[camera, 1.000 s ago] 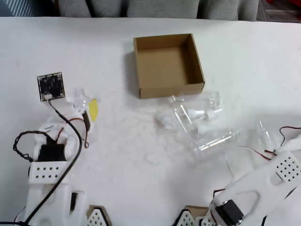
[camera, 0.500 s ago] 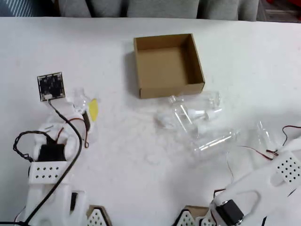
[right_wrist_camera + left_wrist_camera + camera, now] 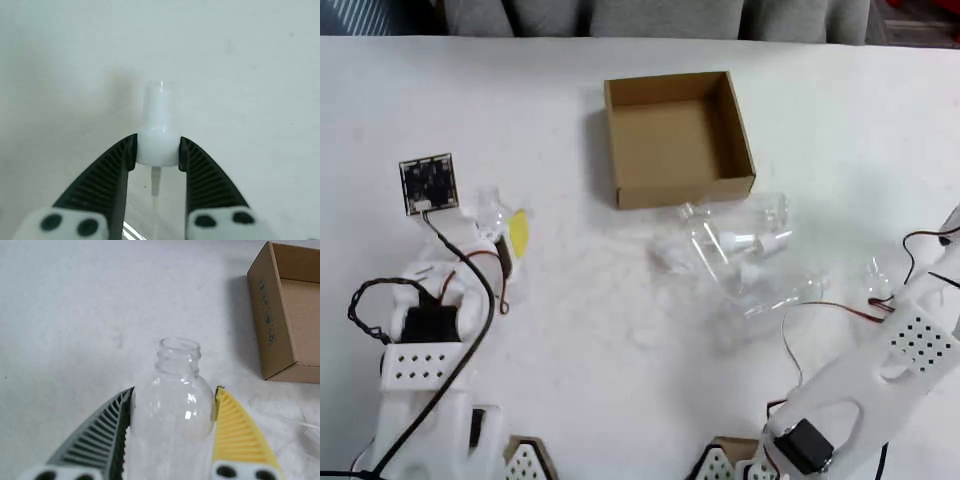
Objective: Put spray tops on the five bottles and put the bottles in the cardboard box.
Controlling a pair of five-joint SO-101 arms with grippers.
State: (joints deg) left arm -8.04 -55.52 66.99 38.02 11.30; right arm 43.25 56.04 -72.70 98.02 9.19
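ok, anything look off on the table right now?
Nothing spilled or broken that I can see. The loose bottles lie on their sides in a jumbled heap on the arms' side of the cardboard box, which has none in it. The left jaws grip an uncapped bottle, the right jaws a spray top.

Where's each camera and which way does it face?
High view: above the table, looking down on box, loose bottles, both arms.
Left wrist view: on left arm, facing box past its gripper holding a bottle.
Right wrist view: on right arm, facing table past its gripper holding a spray top.
High and left wrist share the box.
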